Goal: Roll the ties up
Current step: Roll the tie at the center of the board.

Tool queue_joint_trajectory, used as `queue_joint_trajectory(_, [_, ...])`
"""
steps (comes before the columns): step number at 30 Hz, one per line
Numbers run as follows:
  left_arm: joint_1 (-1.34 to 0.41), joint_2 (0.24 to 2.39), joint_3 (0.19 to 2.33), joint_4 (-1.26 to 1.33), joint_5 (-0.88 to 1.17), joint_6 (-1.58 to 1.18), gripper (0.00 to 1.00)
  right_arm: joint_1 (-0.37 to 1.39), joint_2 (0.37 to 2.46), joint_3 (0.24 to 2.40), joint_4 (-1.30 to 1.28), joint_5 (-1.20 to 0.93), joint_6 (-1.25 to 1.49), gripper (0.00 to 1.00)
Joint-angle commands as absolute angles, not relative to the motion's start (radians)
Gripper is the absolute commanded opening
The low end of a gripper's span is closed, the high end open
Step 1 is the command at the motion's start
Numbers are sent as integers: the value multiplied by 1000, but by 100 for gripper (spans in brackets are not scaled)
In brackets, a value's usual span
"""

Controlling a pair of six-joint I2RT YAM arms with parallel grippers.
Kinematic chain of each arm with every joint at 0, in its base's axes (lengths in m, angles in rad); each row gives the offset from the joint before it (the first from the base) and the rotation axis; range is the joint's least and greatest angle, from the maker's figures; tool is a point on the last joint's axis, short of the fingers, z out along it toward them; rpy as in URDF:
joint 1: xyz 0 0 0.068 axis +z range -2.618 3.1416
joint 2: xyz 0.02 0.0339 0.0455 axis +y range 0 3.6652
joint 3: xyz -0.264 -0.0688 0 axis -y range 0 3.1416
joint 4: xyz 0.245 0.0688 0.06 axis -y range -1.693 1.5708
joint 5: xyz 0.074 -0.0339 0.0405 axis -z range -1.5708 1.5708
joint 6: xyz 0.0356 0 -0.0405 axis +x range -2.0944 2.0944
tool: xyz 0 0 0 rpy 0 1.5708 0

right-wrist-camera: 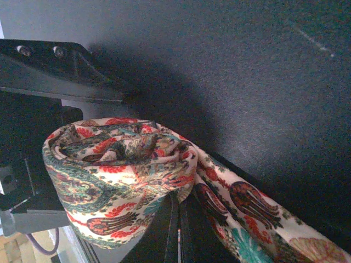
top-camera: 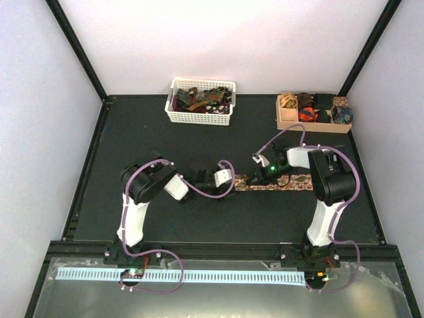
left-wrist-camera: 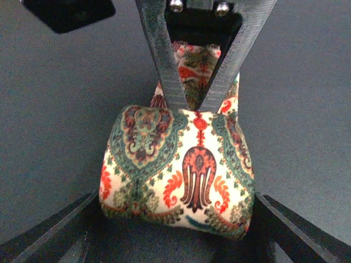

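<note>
Right pincer point(left-wrist-camera: 189, 101) clamped on the floral tie point(left-wrist-camera: 181, 164), part-rolled on the surface point(left-wrist-camera: 49, 109), tail lying flat; left pincer point(left-wrist-camera: 176, 200) wide open astride the roll, holding nothing; risk: loose coil likely springs undone if released.

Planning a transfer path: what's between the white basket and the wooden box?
Bare black tabletop only; the top view shows it.
</note>
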State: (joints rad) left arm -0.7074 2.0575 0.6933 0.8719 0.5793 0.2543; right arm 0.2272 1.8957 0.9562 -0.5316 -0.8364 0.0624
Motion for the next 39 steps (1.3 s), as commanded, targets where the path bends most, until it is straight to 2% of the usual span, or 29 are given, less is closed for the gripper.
queue_joint_trajectory(1, [-711, 2140, 700, 1026, 683, 198, 77, 223, 1907, 932, -556, -675, 41, 1])
queue_joint_trajectory(3, [-717, 2172, 710, 1101, 701, 174, 78, 222, 1912, 929, -553, -682, 40, 1])
queue_joint_trajectory(9, [-735, 2224, 792, 1042, 647, 179, 78, 222, 1924, 933, -553, -709, 41, 1])
queue_joint_trajectory(11, [-735, 2219, 805, 991, 647, 204, 72, 222, 1926, 937, -558, -720, 39, 1])
queue_joint_trajectory(13, [-735, 2195, 802, 916, 635, 243, 57, 223, 1925, 942, -560, -737, 36, 1])
queue_joint_trajectory(14, [-735, 2177, 792, 876, 630, 260, 53, 223, 1920, 943, -557, -753, 35, 1])
queue_joint_trajectory(15, [-735, 2155, 778, 824, 627, 283, 50, 222, 1910, 942, -551, -764, 35, 2])
queue_joint_trajectory(17, [-734, 2112, 760, 733, 605, 320, 48, 221, 1880, 946, -549, -782, 27, 10])
queue_joint_trajectory(19, [-735, 2081, 766, 617, 580, 351, 47, 209, 1846, 955, -561, -794, 11, 19])
queue_joint_trajectory(24, [-735, 2050, 765, 517, 544, 384, 45, 183, 1782, 968, -625, -847, -40, 31])
queue_joint_trajectory(27, [-735, 2052, 776, 481, 526, 406, 45, 191, 1745, 926, -552, -937, 41, 45])
queue_joint_trajectory(36, [-738, 2064, 812, 425, 529, 417, 45, 272, 1797, 917, -394, -976, 201, 47])
queue_joint_trajectory(39, [-738, 2065, 816, 425, 533, 413, 45, 289, 1823, 927, -394, -954, 198, 43])
